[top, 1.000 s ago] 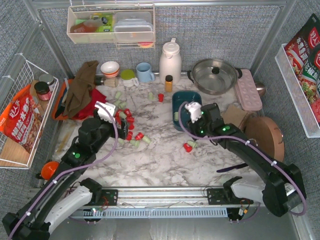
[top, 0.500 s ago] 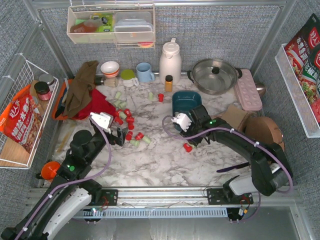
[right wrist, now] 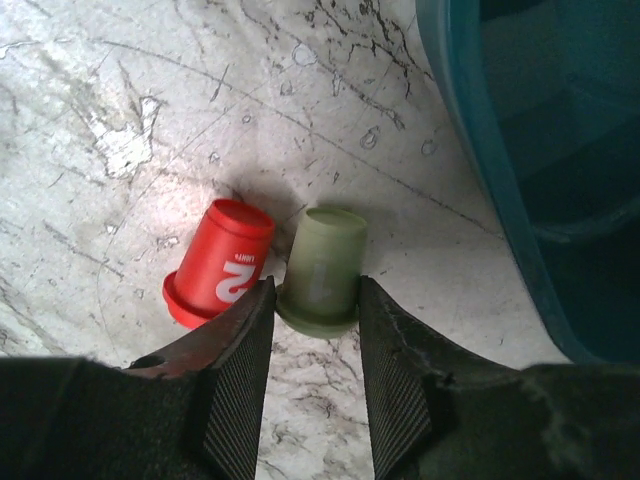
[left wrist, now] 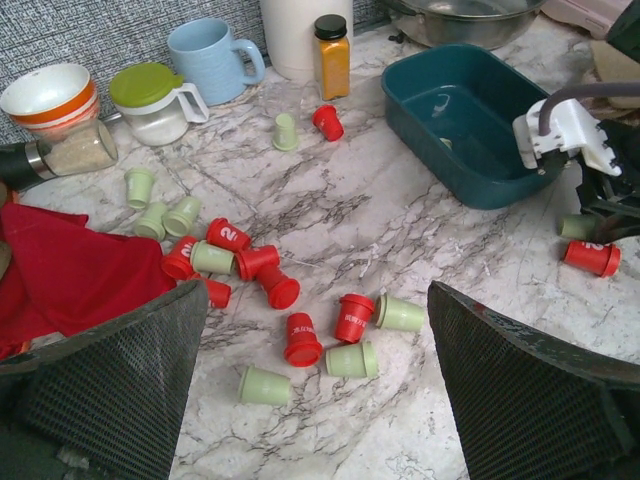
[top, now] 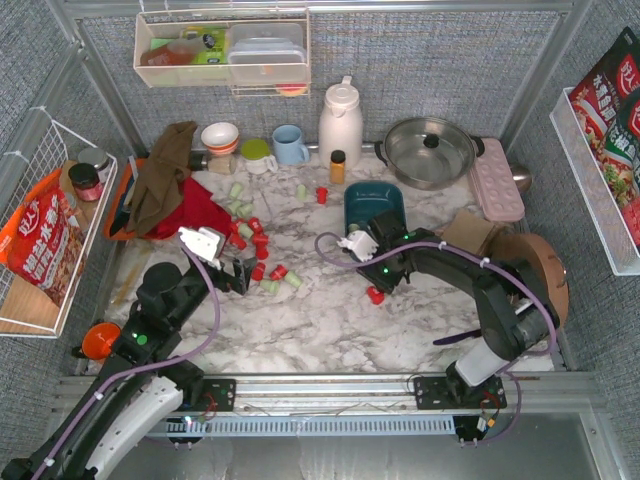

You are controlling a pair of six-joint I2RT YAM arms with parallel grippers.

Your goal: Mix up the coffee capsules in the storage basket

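Note:
Several red and mint green coffee capsules (top: 255, 247) lie scattered on the marble left of the dark teal storage basket (top: 372, 203). My left gripper (left wrist: 318, 335) hangs wide open and empty above that cluster (left wrist: 352, 318); in the top view it (top: 238, 270) is at the cluster's near-left edge. My right gripper (right wrist: 316, 292) is low in front of the basket wall (right wrist: 480, 140). Its fingertips (right wrist: 255, 320) are on both sides of the flange of a green capsule (right wrist: 322, 262) lying on the table. A red capsule (right wrist: 222, 262) lies just left of it, also seen from above (top: 375, 295).
A black-capped bottle (top: 338, 166), a white thermos (top: 340, 122), a blue mug (top: 290, 145) and a steel pot (top: 430, 150) stand behind the basket. A red cloth (top: 185, 215) lies far left. A pink tray (top: 497, 180) and a round wooden board (top: 530, 270) are at the right.
My right gripper moved down to the two capsules in front of the basket, its part-open fingers now on either side of the green one. My left arm drew back toward me.

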